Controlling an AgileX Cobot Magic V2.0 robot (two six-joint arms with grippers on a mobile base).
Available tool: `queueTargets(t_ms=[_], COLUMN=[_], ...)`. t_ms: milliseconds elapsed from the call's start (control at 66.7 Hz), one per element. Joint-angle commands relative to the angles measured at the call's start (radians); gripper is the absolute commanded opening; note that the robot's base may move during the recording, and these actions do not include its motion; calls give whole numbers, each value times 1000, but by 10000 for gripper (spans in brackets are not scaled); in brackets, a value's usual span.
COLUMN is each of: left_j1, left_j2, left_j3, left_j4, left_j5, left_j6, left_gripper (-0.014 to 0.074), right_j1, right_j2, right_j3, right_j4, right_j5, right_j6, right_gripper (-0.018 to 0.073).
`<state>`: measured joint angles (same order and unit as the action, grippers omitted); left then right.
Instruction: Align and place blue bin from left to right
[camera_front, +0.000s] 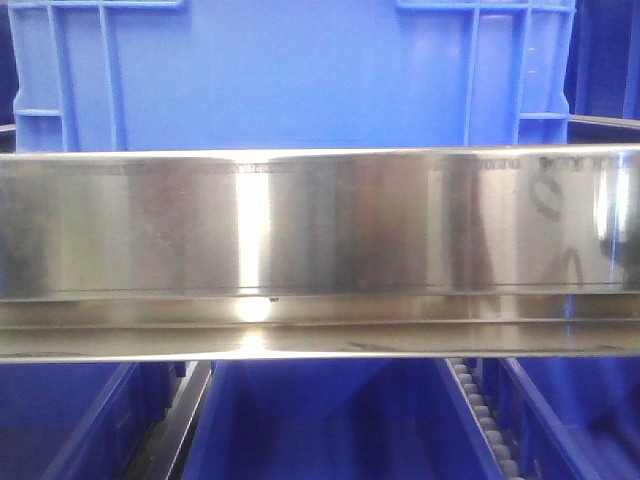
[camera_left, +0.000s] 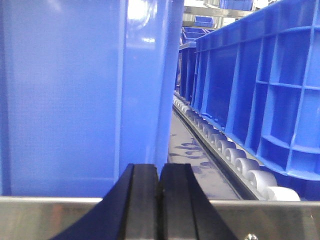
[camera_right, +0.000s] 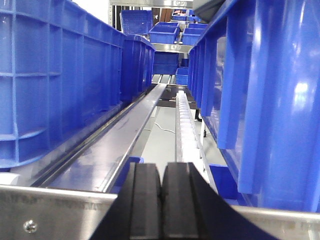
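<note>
Here left hand (camera_left: 160, 200) and right hand (camera_right: 161, 200) sit closed beside blue bin (camera_front: 290, 70).

Bin (camera_front: 290, 75) behind the rail (camera_front: 320, 220), other bins (camera_front: 320, 420) below it.

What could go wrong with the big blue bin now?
1. The left gripper and right gripper are shut and hold nothing, so a push might turn the bin crooked.
2. A neighbour bin stands close by; sliding sideways could bump it.
3. It might catch on the steel rail.
</note>
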<state>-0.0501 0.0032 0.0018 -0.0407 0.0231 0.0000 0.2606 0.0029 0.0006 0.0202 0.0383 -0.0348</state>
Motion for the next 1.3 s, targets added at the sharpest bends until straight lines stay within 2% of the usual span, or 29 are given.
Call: queueTargets(t_ms=[0,960,1050,1110,1245,1290], left_j1=[-3,-3,-3,-3,-3,-3], left_j2=[-3,-3,-3,-3,-3,-3], left_j3=[-2,-2,-2,-2,-21,-49], left_j4=[3,3,3,-7,-7,-7], left_j5=[-16,-16,-29,-110,-287,-308], left_j6=[-8,-8,-8,-8,-8,-8], left_gripper=[-111,-111,-111,-111,-111,-111], right_j1=[1,1,1,1,1,1], right_j2=[-3,-3,-3,-3,-3,-3], right_j3=[-1,-1,-1,-1,-1,-1], right_j4=[-2,-2,-2,-2,-2,-2], right_j5=[-20,-30,-114,-177,-424,-479], right_j6=[-3,-3,-3,-3,-3,-3], right_gripper=[-166,-166,-166,-166,-166,-166])
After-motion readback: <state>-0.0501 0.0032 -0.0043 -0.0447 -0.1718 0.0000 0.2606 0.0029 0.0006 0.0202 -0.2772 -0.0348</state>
